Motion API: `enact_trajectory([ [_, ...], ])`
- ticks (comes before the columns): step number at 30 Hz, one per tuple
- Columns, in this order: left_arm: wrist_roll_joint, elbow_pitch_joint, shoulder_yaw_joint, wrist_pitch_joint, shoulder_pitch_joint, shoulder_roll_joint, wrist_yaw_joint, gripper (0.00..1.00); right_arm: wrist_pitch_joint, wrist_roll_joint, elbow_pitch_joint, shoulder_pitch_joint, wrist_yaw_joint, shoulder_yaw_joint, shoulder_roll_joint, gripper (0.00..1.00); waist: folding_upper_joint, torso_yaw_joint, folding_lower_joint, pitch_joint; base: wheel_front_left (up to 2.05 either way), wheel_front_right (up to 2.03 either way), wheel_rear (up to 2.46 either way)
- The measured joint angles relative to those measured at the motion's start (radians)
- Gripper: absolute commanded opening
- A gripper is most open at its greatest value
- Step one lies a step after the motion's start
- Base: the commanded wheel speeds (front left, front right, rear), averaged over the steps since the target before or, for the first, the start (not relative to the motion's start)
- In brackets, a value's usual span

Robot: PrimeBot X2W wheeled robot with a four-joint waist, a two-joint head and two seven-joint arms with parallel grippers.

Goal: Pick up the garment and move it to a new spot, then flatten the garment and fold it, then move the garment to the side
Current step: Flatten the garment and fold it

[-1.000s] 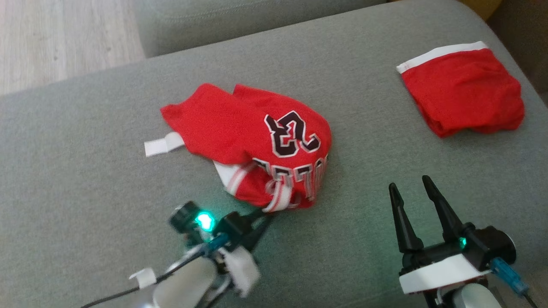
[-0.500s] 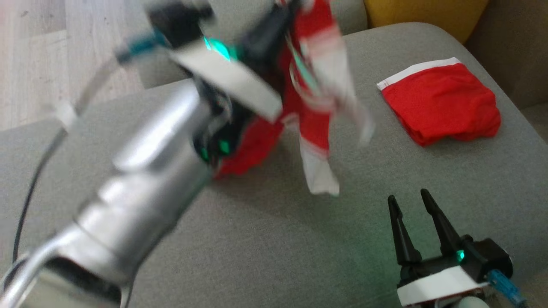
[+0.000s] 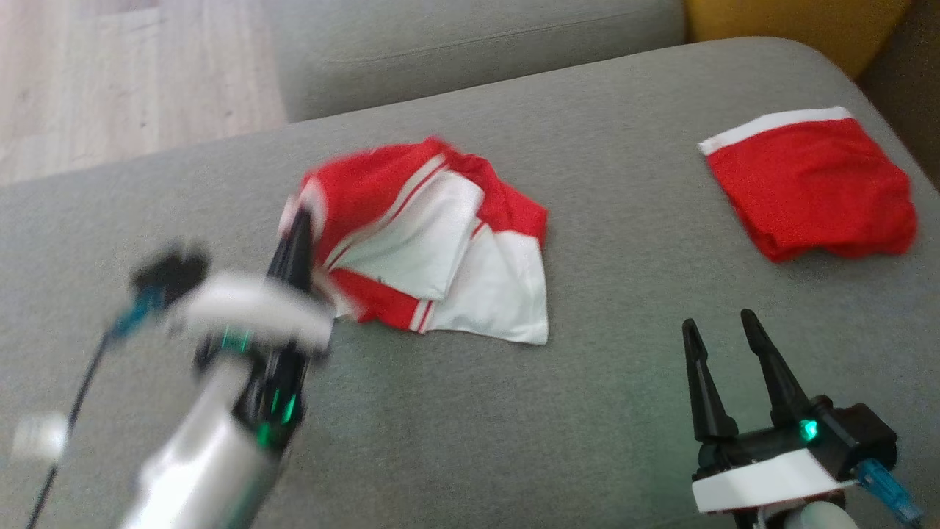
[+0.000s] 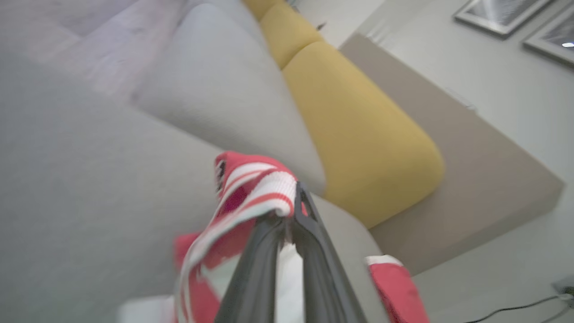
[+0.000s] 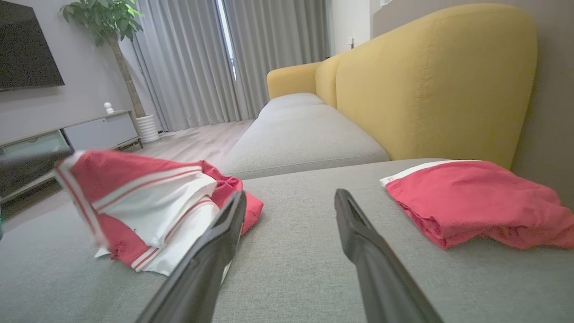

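Note:
The garment (image 3: 440,250), a red jersey with white panels and striped trim, lies spread in loose folds on the grey sofa seat (image 3: 514,441). My left gripper (image 3: 297,224) is at its left edge, blurred by motion. In the left wrist view that gripper (image 4: 293,199) is shut on the striped red-and-white trim (image 4: 255,186), which is raised above the seat. My right gripper (image 3: 723,338) stands open near the front right, apart from the cloth. The right wrist view has the garment (image 5: 148,202) left of my right gripper (image 5: 289,199), whose fingers are spread with nothing between them.
A second red garment (image 3: 808,187) with a white band lies folded at the right back of the seat, also in the right wrist view (image 5: 471,202). Yellow backrest (image 5: 426,80) on the right, another grey cushion (image 3: 477,51) behind, wood floor (image 3: 110,73) to the left.
The left gripper swung the garment up off the seat and brought it down again turned over; white panels now face up instead of the number. The head camera shifted slightly.

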Motion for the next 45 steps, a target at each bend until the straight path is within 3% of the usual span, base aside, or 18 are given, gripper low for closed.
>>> enact_trajectory([
  [5, -0.024, -0.004, 0.024, -0.088, 0.240, 0.044, 0.000, 0.00, 0.000, 0.000, 0.000, 0.000, 0.000, -0.001, 0.004, 1.00, 0.0000, 0.046, 0.0000, 0.015, 0.00, 0.00, 0.00],
  [10, -0.010, -0.013, 0.052, -0.127, 0.301, 0.035, 0.001, 0.00, 0.000, -0.007, 0.000, 0.000, 0.000, 0.005, 0.004, 1.00, 0.0000, 0.086, 0.0000, 0.022, 0.00, 0.00, 0.00],
  [11, 0.006, -0.013, 0.056, -0.132, 0.304, 0.031, 0.006, 0.05, 0.000, -0.007, 0.000, 0.000, 0.000, 0.007, 0.003, 1.00, 0.0000, 0.092, 0.0000, 0.022, 0.00, 0.00, 0.00],
  [12, 0.025, -0.013, 0.063, -0.133, 0.305, 0.024, 0.010, 0.88, 0.000, -0.007, 0.000, 0.000, 0.000, 0.009, 0.003, 1.00, 0.0000, 0.097, -0.0001, 0.022, 0.00, 0.00, 0.00],
  [13, 0.050, -0.014, 0.069, -0.138, 0.305, 0.018, 0.018, 1.00, 0.000, -0.007, 0.001, 0.000, 0.000, 0.009, 0.002, 1.00, 0.0000, 0.101, 0.0000, 0.022, 0.00, 0.00, 0.00],
  [18, 0.262, -0.059, 0.113, -0.141, 0.321, -0.014, 0.062, 1.00, 0.000, -0.007, 0.001, 0.000, 0.000, 0.011, -0.004, 1.00, 0.0000, 0.104, -0.0001, 0.013, 0.00, 0.00, 0.00],
  [23, 0.399, -0.040, -0.008, -0.129, 0.376, -0.071, 0.080, 1.00, 0.000, -0.007, 0.002, 0.000, 0.000, 0.021, -0.005, 1.00, 0.0000, 0.094, -0.0001, 0.020, 0.00, 0.00, 0.00],
  [31, 0.365, 0.141, -0.023, -0.058, 0.266, -0.143, 0.086, 1.00, 0.000, -0.007, 0.003, -0.023, 0.000, 0.042, -0.012, 1.00, 0.0000, 0.062, 0.0000, 0.064, 0.00, 0.00, 0.00],
  [39, 0.347, 0.305, -0.017, -0.065, 0.145, -0.167, 0.048, 1.00, 0.000, -0.007, 0.007, -0.046, 0.000, 0.043, -0.018, 1.00, 0.0000, 0.020, 0.0000, 0.095, 0.00, 0.00, 0.00],
  [40, 0.347, 0.321, -0.017, -0.070, 0.134, -0.168, 0.042, 0.49, 0.000, -0.007, 0.008, -0.046, 0.000, 0.043, -0.019, 1.00, 0.0000, 0.017, 0.0000, 0.097, 0.00, 0.00, 0.00],
  [41, 0.348, 0.338, -0.020, -0.070, 0.124, -0.170, 0.041, 0.49, 0.000, -0.007, 0.008, -0.046, 0.000, 0.043, -0.019, 1.00, 0.0000, 0.013, 0.0000, 0.098, 0.00, 0.00, 0.00],
  [43, 0.348, 0.369, -0.025, -0.069, 0.108, -0.173, 0.023, 0.00, 0.000, -0.007, 0.008, -0.046, 0.000, 0.043, -0.019, 1.00, 0.0000, 0.008, 0.0000, 0.100, 0.00, 0.00, 0.00],
  [45, 0.351, 0.394, -0.032, -0.069, 0.097, -0.175, 0.006, 0.00, 0.000, -0.007, 0.008, -0.047, 0.000, 0.043, -0.019, 1.00, 0.0000, 0.004, 0.0000, 0.099, 0.00, 0.00, 0.00],
])
